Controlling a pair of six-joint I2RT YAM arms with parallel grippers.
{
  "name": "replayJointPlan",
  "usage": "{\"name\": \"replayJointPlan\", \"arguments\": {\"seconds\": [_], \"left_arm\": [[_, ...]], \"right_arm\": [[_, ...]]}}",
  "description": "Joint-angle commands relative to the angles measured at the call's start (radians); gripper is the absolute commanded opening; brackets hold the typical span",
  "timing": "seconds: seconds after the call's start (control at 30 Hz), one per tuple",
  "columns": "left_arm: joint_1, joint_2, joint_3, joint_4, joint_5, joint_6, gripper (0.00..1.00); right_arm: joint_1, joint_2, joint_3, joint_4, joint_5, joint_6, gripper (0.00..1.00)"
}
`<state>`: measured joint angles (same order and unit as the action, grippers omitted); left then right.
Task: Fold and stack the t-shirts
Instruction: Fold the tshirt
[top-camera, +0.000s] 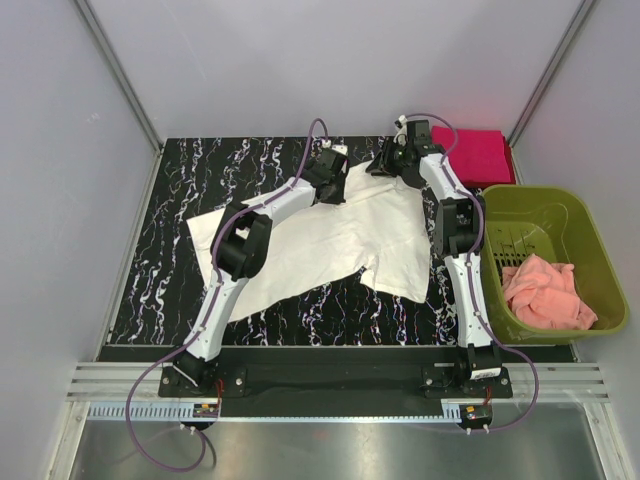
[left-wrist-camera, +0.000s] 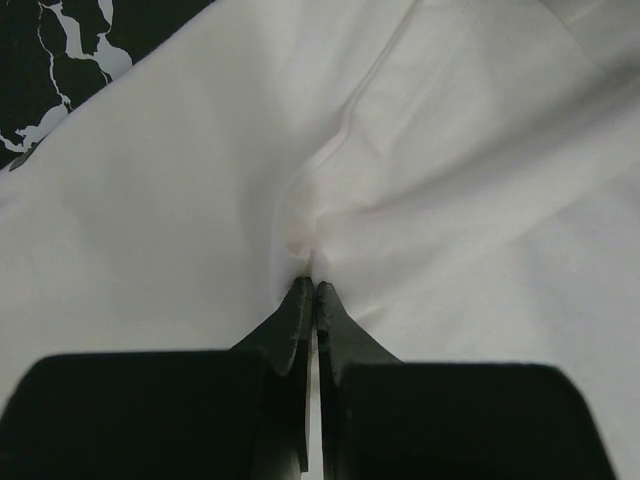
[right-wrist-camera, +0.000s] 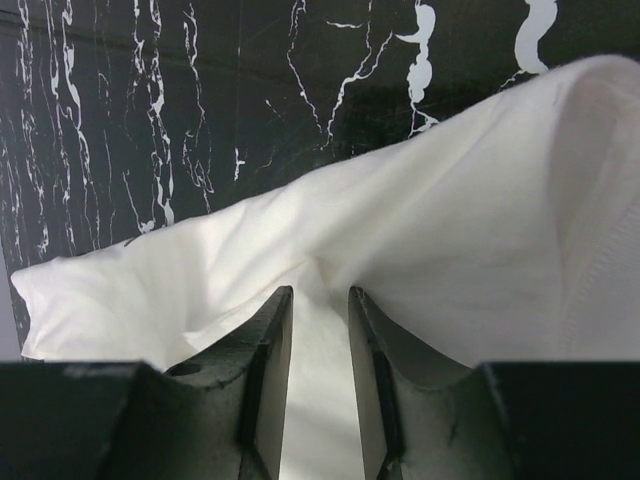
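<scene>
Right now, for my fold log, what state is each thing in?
white t-shirt: spread out on the table
red t-shirt: folded, far right corner
basket: upright
pink cloth: crumpled in the basket
left pincer: shut on the white t-shirt
right pincer: astride the white t-shirt's edge, grip unclear

Hidden in the top view under the left arm (top-camera: 245, 240) and left gripper (top-camera: 330, 178): a slanting band of the cream-white t-shirt (top-camera: 350, 240); behind the right gripper (top-camera: 392, 158) and right arm (top-camera: 455, 225), the left edge of the magenta-red t-shirt (top-camera: 480, 152) and part of the green basket (top-camera: 530, 190) rim. Cut off on every side of the left wrist view, that same white cloth, its pinched fold lost between shut jaws. Unclear in the right wrist view: any pressing of the cloth by the parted jaws either side of it.
</scene>
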<state>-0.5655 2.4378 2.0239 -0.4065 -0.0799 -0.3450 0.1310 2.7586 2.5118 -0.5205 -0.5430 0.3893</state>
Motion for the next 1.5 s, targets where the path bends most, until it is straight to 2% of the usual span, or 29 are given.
{"name": "replayJointPlan", "arguments": {"seconds": [0.0,0.17,0.2,0.3,0.37,0.43,0.73,1.13,1.47], "left_arm": [[0.001,-0.069,-0.005,0.041,0.029,-0.02,0.0],[0.001,-0.072,-0.005,0.035,0.031,-0.019,0.0],[0.003,-0.074,-0.005,0.035,0.031,-0.015,0.0],[0.006,-0.085,-0.019,0.034,0.037,-0.02,0.0],[0.01,-0.102,-0.045,0.046,0.052,-0.026,0.0],[0.015,-0.112,-0.073,0.058,0.063,-0.038,0.0],[0.049,-0.164,-0.166,0.118,0.166,-0.118,0.0],[0.092,-0.141,-0.192,0.207,0.291,-0.224,0.01],[0.127,-0.079,-0.137,0.209,0.305,-0.279,0.04]], "right_arm": [[0.009,0.01,0.022,0.008,-0.031,-0.017,0.35],[0.021,0.027,0.035,0.03,-0.055,0.005,0.3],[0.022,0.029,0.038,0.034,-0.051,0.009,0.24],[0.021,0.029,0.047,0.042,-0.043,0.011,0.18],[0.021,0.019,0.061,0.047,-0.038,0.013,0.06],[0.021,0.009,0.074,0.042,-0.025,0.019,0.0],[0.021,-0.126,0.012,0.091,0.003,0.002,0.0],[0.021,-0.05,0.056,0.134,-0.021,0.014,0.0],[0.006,-0.001,0.108,0.155,-0.005,0.023,0.0]]}}
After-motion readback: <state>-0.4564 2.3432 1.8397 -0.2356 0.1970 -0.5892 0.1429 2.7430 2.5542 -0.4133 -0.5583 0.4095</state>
